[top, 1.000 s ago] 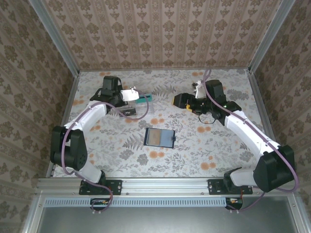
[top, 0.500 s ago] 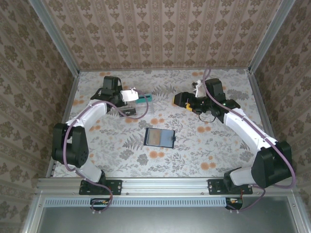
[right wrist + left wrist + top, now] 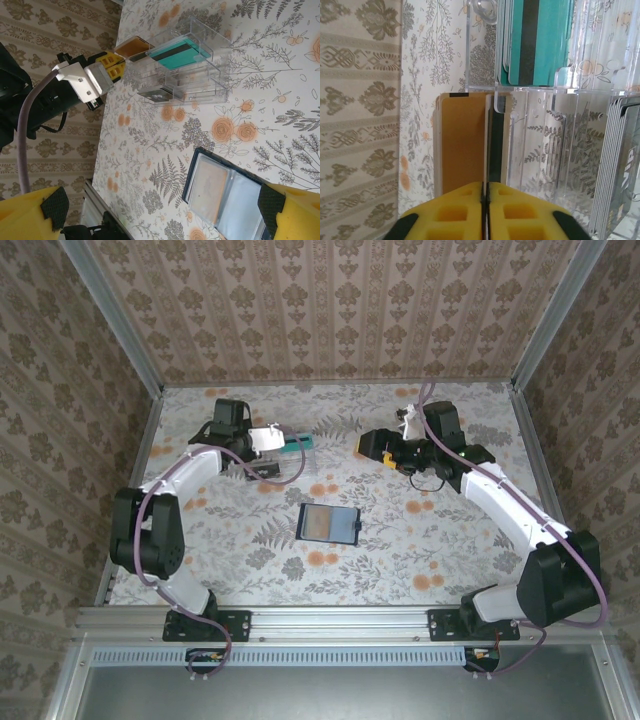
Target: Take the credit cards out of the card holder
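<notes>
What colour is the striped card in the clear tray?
The striped card is teal; left wrist view.

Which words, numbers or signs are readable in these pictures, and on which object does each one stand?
"VIP" (first letter unsure): on the dark card in the clear tray, left wrist view.
White mark on that card, right wrist view: too small to read.
No other text is legible.

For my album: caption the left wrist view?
Yellow tool pinching a card edge-on at a clear tray holding teal cards.
</notes>
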`<state>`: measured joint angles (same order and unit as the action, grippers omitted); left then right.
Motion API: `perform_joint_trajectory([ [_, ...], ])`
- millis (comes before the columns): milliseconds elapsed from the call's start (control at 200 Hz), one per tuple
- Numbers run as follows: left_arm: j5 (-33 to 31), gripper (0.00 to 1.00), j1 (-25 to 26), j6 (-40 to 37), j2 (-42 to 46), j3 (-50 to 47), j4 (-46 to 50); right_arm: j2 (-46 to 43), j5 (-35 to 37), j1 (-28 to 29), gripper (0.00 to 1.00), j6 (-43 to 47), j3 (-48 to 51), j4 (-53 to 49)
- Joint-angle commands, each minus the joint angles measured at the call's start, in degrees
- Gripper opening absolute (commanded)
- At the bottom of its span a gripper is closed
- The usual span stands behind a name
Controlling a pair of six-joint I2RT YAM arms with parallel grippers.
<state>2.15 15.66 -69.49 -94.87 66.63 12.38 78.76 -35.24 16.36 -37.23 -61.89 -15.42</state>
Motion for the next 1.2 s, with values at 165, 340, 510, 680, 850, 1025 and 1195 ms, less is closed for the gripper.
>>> perform_joint_trajectory([
  [165,-1.09,0.25,-0.81,1.55,-2.61,3.31,0.32,2.01,-1.85,-0.31,1.00,0.23,-0.69,1.01],
  [340,-2.68,0.40,-0.87,2.54,-3.27,4.38,-0.62,1.82,-1.89,-0.29,1.00,0.14,-0.46,1.11],
  [510,-3.41,0.60,-1.16,4.29,-3.56,5.11,-2.43,1.74,-2.11,-0.44,1.00,-0.12,0.18,1.37],
  [680,-4.16,0.66,-1.77,6.54,-3.62,6.87,-3.92,1.85,-2.43,-0.43,1.00,-0.21,0.01,1.36],
  [850,-4.36,0.69,-2.20,8.72,-3.57,7.99,-4.31,2.36,-2.88,-0.45,1.00,-0.47,-0.03,1.67],
  [1025,-2.51,0.79,-2.30,12.00,-1.64,7.29,-4.21,2.45,-2.47,-0.45,1.00,0.29,-0.33,0.84],
  [1195,-2.26,1.00,-2.30,23.35,1.99,7.84,-3.93,2.85,-1.12,0.03,1.00,2.13,-1.10,-0.63],
])
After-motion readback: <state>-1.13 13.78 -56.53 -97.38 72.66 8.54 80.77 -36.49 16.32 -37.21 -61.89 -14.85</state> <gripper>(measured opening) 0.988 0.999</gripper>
